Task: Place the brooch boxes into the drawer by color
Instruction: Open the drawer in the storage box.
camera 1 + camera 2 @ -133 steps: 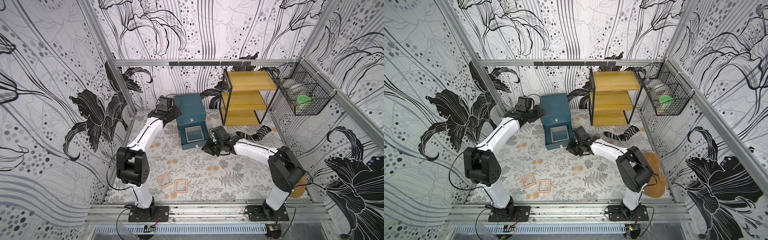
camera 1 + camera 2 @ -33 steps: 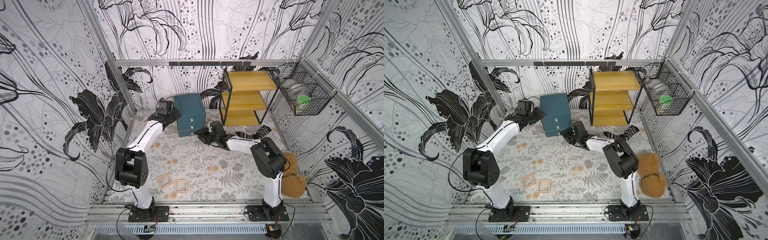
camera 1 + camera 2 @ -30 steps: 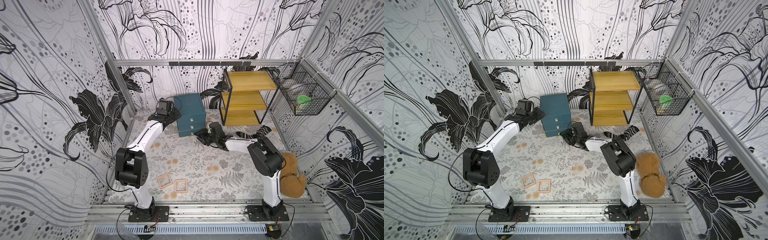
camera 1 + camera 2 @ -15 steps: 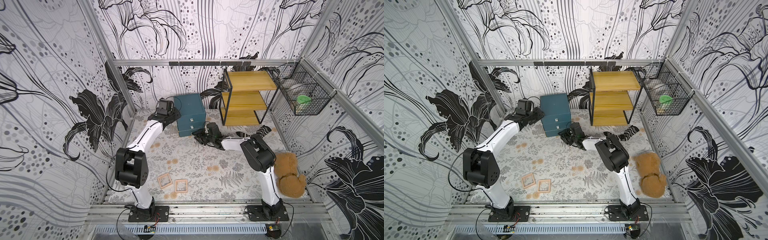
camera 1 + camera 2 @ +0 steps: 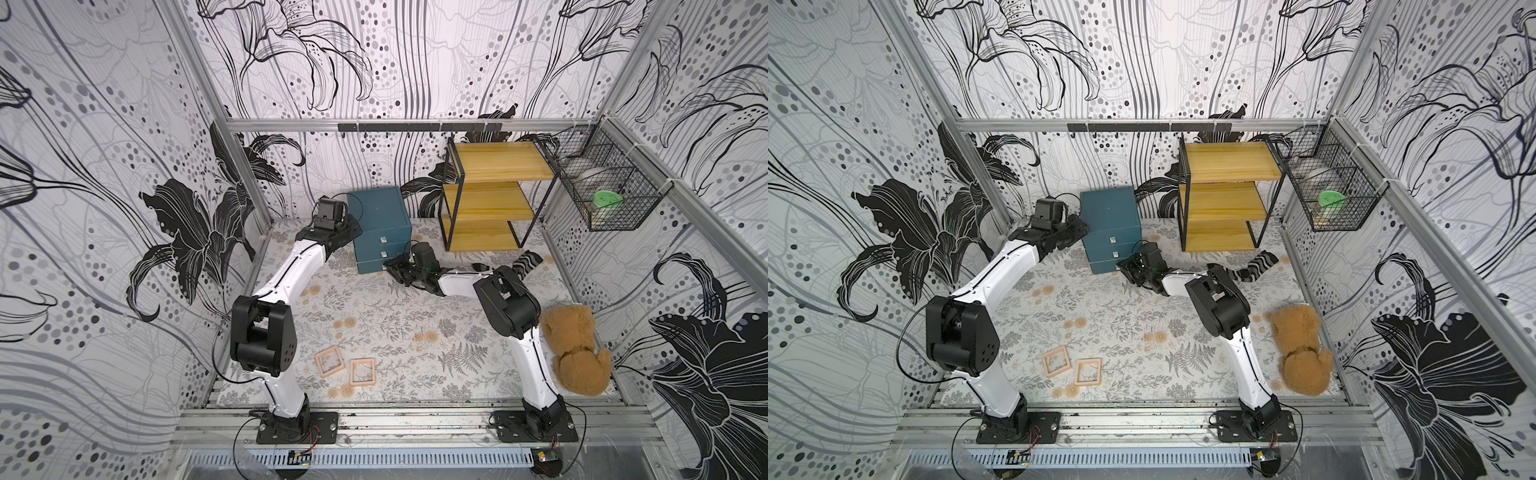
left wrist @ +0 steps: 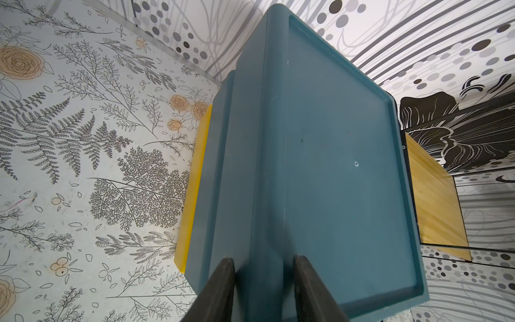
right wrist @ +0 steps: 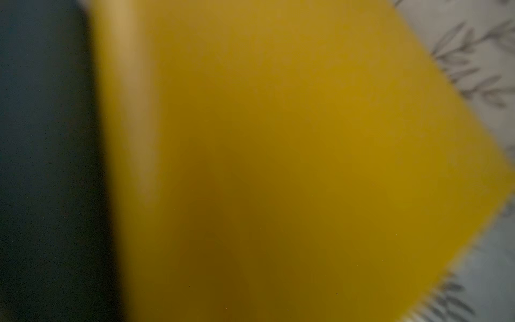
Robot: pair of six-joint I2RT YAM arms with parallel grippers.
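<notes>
Bracing the teal drawer chest [image 5: 380,216] at the back of the worktop [image 5: 399,328], the left gripper [image 6: 263,260] has its black fingers [image 6: 220,290] on either side of the chest's top edge, seemingly pinching it. Its partner, the right gripper [image 5: 397,271], lies low against the front of the bottom drawer, which stands slightly proud of the 2 above. Whether those fingers are spread or pressed together cannot be told, because a blurred yellow surface fills the right wrist view. That yellow slab [image 6: 195,189], probably a yellow brooch box, also shows along the foot of the chest's front in the left wrist view. Whether it sits inside the drawer or is caught at its lip is unclear. If caught, a push could jam the drawer or shove the chest out of the left hold. Near the front edge, well apart from the chest, a pale tan brooch box [image 5: 329,361] and a second tan box [image 5: 362,372] lie just beside each other, unsorted. Dropping them into an occupied drawer would mix colours.
</notes>
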